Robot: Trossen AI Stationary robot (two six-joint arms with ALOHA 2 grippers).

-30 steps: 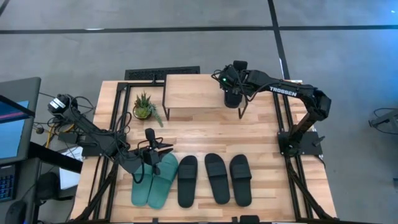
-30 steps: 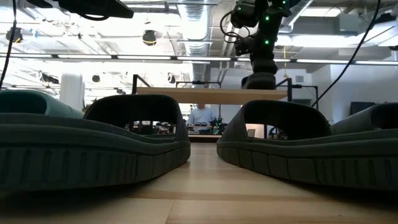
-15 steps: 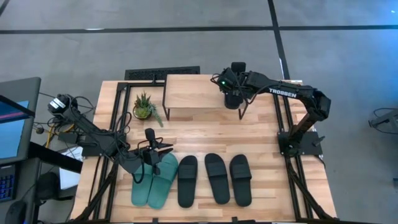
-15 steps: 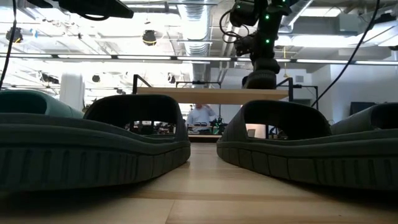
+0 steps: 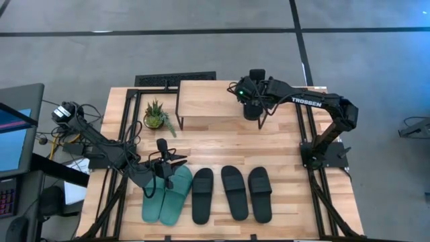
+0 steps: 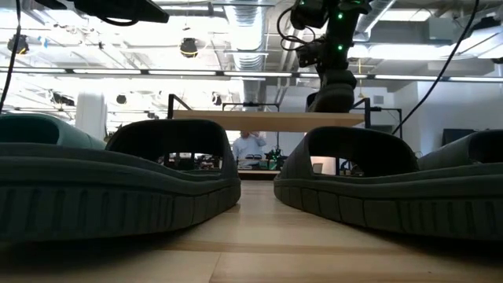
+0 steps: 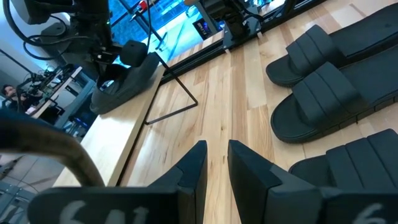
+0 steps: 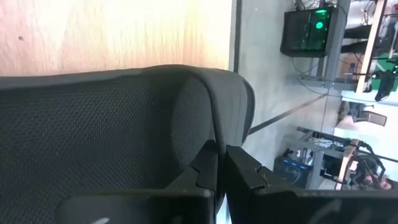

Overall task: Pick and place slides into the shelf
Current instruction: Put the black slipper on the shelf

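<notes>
From above, the right pincer [image 5: 252, 107] sits over the right end of the shelf [image 5: 208, 99], clamped on a black slide [image 5: 251, 109] resting on the shelf's top board. The left pincer [image 5: 163, 168] hangs over the near-left part of the worktop [image 5: 222, 144], just above the teal pair [image 5: 168, 195] — its fingers a little apart, with nothing between them. Three more black slides [image 5: 232, 193] lie in a row to the right of the teal ones, and a small potted plant [image 5: 156, 115] stands left of the shelf.

At table height, two black slides [image 6: 157, 177] fill the foreground; behind them the shelf's board [image 6: 267, 119] shows edge-on with the right arm [image 6: 334, 63] coming down onto it. A person [image 6: 250, 145] shows in the room beyond.

The left wrist view looks past its slightly parted fingers [image 7: 193, 171] to black slides [image 7: 323, 93] on the worktop and, farther off, the slide on the shelf [image 7: 124, 78].

The right wrist view shows its fingertips [image 8: 208, 168] pressed together on the textured strap of the black slide [image 8: 93, 130] — wood board behind.
</notes>
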